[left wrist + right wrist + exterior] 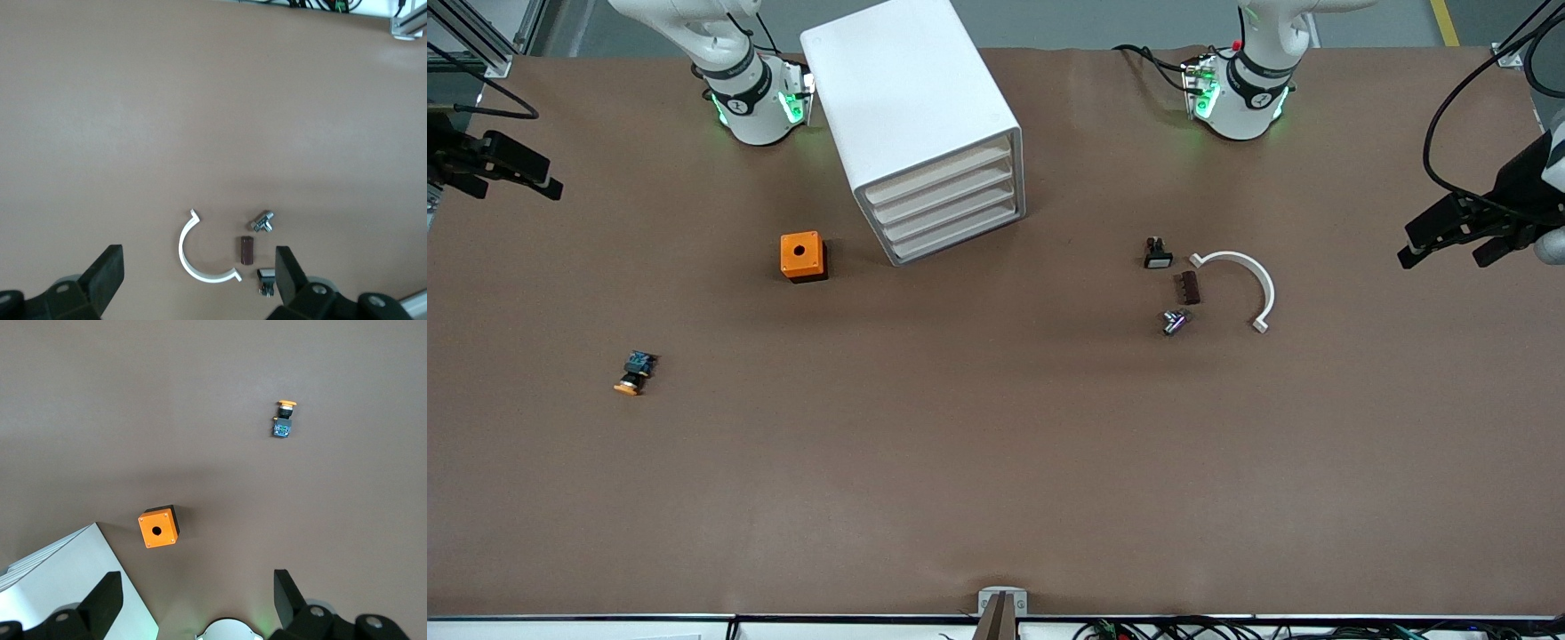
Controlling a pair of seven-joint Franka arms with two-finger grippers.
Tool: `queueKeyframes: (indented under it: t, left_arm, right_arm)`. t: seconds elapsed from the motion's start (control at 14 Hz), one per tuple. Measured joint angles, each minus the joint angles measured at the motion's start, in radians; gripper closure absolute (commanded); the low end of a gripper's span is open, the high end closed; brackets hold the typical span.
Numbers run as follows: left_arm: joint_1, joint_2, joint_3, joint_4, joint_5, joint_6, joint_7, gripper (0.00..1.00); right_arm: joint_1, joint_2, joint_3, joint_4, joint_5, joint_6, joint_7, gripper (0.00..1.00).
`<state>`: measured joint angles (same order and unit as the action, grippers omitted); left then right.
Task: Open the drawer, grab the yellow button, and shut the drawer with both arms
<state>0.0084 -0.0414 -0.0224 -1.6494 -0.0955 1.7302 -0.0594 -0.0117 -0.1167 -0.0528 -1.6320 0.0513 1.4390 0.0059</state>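
Observation:
The white cabinet (911,107) stands near the robots' bases, with all four drawers shut; the uppermost drawer (941,175) is flush. The button (634,372), with an orange cap and a dark blue body, lies on its side on the table toward the right arm's end, nearer the front camera than the orange cube (802,256). It also shows in the right wrist view (285,420). My right gripper (520,182) is open and empty, high over its end of the table. My left gripper (1440,256) is open and empty, high over the other end.
Toward the left arm's end lie a white arc (1240,284), a brown block (1189,287), a small metal part (1174,321) and a small black part with a white face (1157,253). The brown table (996,462) is bare nearer the front camera.

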Motion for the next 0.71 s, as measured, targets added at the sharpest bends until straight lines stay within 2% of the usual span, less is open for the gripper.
queueKeyframes:
  t: [0.71]
  left_arm:
    - [-0.001, 0.0, -0.001, 0.008, 0.0, -0.069, 0.0, 0.0]
  right_arm:
    - [0.0, -0.02, 0.0, -0.006, -0.028, 0.003, 0.105, 0.0]
